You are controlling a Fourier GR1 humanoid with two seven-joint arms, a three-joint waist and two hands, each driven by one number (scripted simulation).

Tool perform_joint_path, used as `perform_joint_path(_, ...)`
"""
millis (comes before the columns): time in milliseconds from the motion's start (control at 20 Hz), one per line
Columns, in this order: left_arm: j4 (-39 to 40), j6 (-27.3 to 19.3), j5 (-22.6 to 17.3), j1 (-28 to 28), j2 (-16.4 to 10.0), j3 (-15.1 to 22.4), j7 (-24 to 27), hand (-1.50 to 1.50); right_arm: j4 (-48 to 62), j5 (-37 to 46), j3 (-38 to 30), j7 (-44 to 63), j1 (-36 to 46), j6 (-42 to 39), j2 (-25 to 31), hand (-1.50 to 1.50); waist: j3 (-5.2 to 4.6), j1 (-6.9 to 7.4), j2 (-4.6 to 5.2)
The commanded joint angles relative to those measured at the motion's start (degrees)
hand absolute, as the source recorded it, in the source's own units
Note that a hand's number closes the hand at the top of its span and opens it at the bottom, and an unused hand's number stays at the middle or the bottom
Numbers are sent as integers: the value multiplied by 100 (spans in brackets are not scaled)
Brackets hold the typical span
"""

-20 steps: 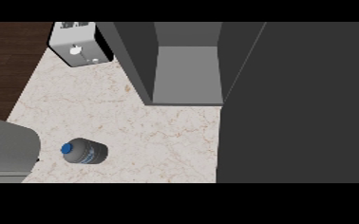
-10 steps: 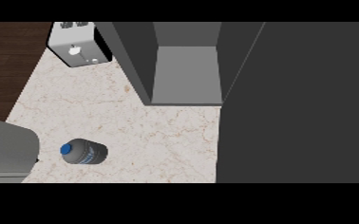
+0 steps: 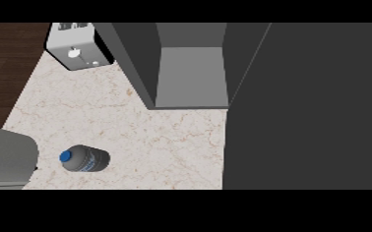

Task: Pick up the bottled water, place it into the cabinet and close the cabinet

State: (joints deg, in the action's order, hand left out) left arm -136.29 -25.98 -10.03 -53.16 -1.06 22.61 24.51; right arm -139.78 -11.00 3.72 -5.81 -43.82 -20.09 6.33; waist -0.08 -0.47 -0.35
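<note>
bottled water [image 3: 85,160]: 1 bottle on the counter [image 3: 145,142], low at the view's left, well apart from the cabinet; nothing holds it. Whether it stands upright or lies on its side cannot be told from this steep angle.
blue cap [image 3: 67,156]: on the bottle's left end, facing the view's left edge.
label: pale with blue marks on the bottle's body; too small to read.
grey object [image 3: 15,159]: 1 rounded grey mass just beside the bottle at the view's left, cut off by the left and lower edges.
left hand: hidden; its fingers do not show, so how far open it is, and whether it has hold of anything, cannot be told.
right hand: hidden as well; same limits.
cabinet [image 3: 189,76]: grey box at upper centre, standing open; its floor and 2 side walls show, and its upper part is cut off by the view's top.
cabinet door [image 3: 298,113]: dark flat panel filling the view's right side, hiding the counter there; its edges run out of view.
toaster [image 3: 75,53]: silver and black, at the upper left, just beside the cabinet's left wall; its top is cropped.
dark brown surface [image 3: 15,64]: strip beyond the counter's left edge; what it is cannot be made out.
</note>
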Motion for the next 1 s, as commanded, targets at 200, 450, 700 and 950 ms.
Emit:
perform_joint_path(200,845,256,-1023,596,101,-815,91,-150,-911,-400,-72,-75,-657,-227,73,-150,2,-16,13)
perform_joint_path(450,1928,507,-1304,1165,27,-1515,341,-150,-1011,-268,-22,-341,-1112,-376,53,-150,0,-51,10)
perform_joint_path(700,2955,663,-1411,1802,21,-1778,417,-150,-1168,-579,-105,-429,-1443,-561,172,-150,-3,-65,30)
perform_joint_path(950,4335,1114,-1689,2407,102,-2068,989,-150,-1073,-484,-316,-730,-1535,-587,207,-150,-10,-35,35)
